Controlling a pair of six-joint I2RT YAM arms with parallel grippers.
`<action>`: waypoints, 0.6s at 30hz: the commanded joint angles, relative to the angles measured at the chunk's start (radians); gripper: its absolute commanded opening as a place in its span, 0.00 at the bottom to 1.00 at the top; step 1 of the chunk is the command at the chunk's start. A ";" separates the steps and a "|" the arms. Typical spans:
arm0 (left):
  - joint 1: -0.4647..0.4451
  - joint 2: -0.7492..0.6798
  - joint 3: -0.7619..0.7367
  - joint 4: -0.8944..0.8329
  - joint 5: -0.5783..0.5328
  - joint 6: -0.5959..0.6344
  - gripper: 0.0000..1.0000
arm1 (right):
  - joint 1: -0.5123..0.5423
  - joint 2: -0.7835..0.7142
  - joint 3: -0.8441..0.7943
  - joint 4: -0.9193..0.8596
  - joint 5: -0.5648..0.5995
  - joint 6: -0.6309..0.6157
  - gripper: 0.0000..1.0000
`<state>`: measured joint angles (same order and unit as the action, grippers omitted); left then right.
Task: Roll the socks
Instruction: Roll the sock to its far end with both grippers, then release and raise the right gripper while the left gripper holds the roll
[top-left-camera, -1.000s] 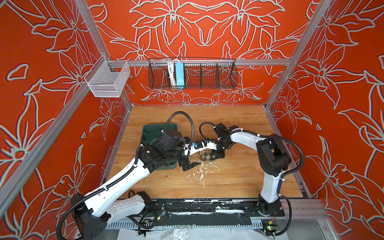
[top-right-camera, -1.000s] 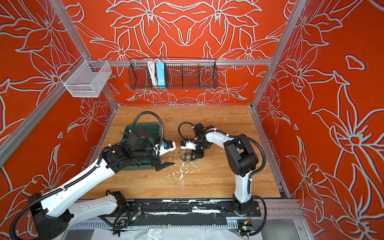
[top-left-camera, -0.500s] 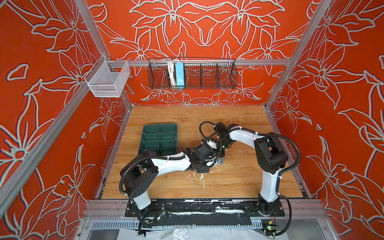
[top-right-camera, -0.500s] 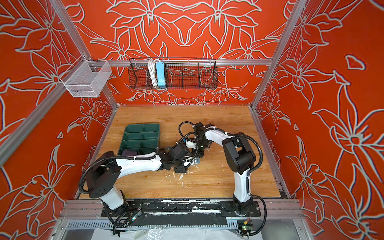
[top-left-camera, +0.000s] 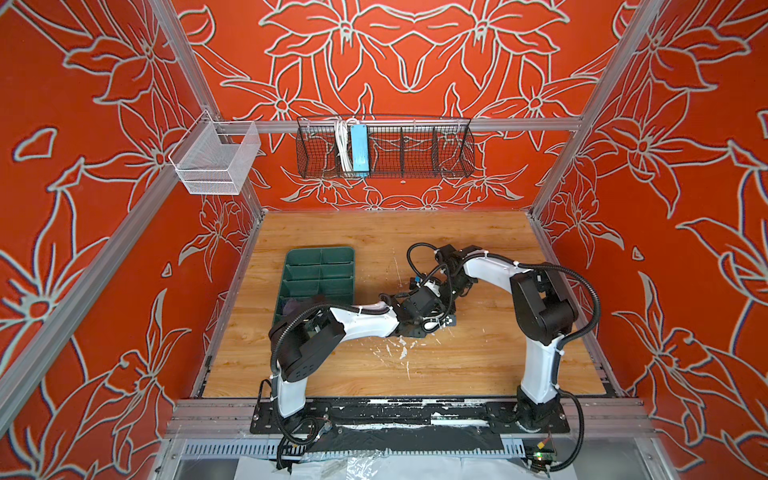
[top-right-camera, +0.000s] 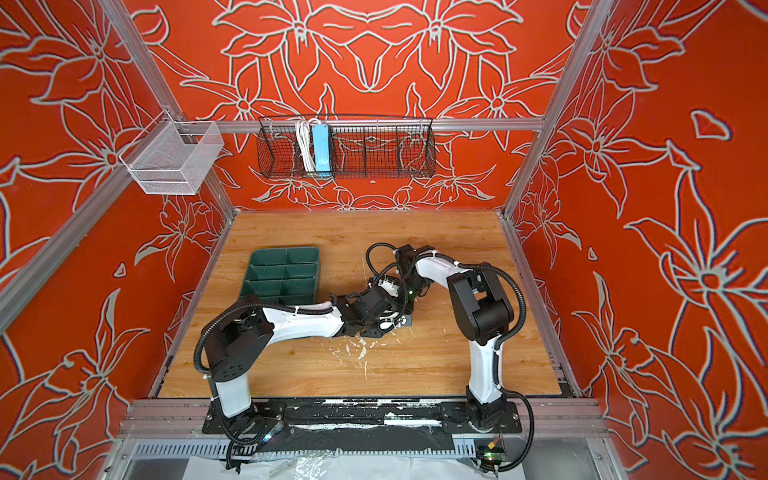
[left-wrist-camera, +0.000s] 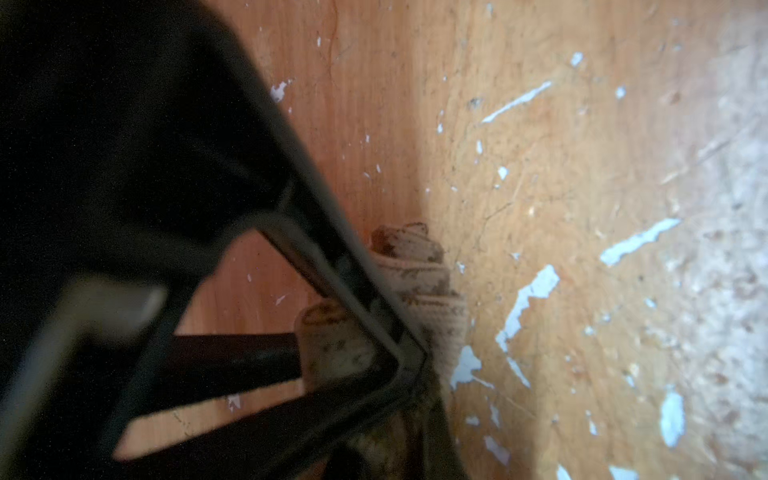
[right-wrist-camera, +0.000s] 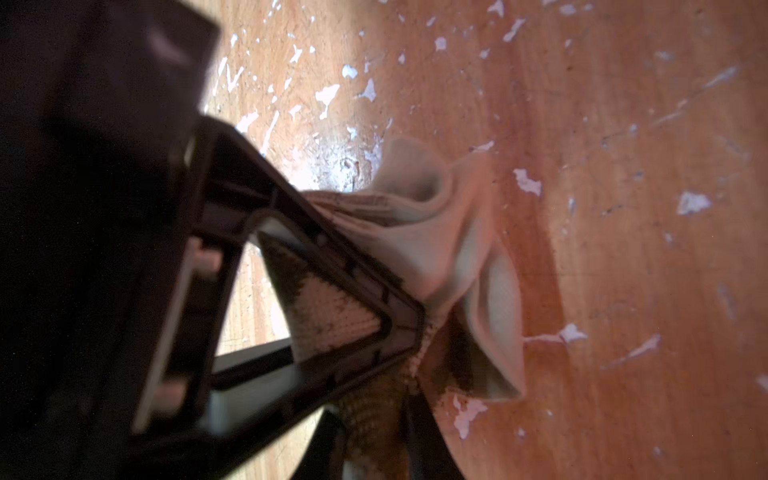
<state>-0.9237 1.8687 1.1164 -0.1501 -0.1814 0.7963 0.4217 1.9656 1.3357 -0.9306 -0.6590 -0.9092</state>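
The wooden worktop (top-left-camera: 478, 361), scuffed with white flecks, carries a green divided tray (top-left-camera: 320, 272) on its left side, and both arms meet near the middle, just right of that tray. In both top views the tray's nearest compartment holds a dark purplish bundle (top-left-camera: 293, 307), partly hidden by the left arm; by its colour it is probably the purple sock already rolled and stowed, though it is too small to be sure.

That would leave the argyle sock (right-wrist-camera: 440, 232) as the work in hand. It lies on the worktop between the two grippers, almost wholly covered by them from above. The right wrist view shows the right gripper (right-wrist-camera: 415, 345) with its jaws narrowed onto a bunched fold of beige-and-brown cloth, the loose end flaring out past the tips. The left wrist view shows the left gripper (left-wrist-camera: 419, 365) with jaws pinched tight on the same sock (left-wrist-camera: 419, 274), where stacked, curved layers of knit suggest a roll partly formed.

My judgement: about halfway or somewhat further. Left to do are finishing and tightening this roll, then setting it in the tray.
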 joint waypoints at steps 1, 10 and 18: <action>0.029 0.054 -0.017 -0.065 -0.048 -0.078 0.00 | 0.002 -0.081 -0.042 -0.049 -0.080 0.023 0.15; 0.059 0.052 0.024 -0.245 0.090 -0.079 0.00 | -0.128 -0.501 -0.315 0.327 0.102 0.305 0.29; 0.158 0.182 0.309 -0.614 0.404 -0.124 0.00 | -0.186 -1.046 -0.594 0.713 0.344 0.522 0.44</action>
<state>-0.8127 1.9678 1.3605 -0.4675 0.0559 0.7052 0.2310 1.0431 0.8070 -0.3756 -0.3954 -0.4763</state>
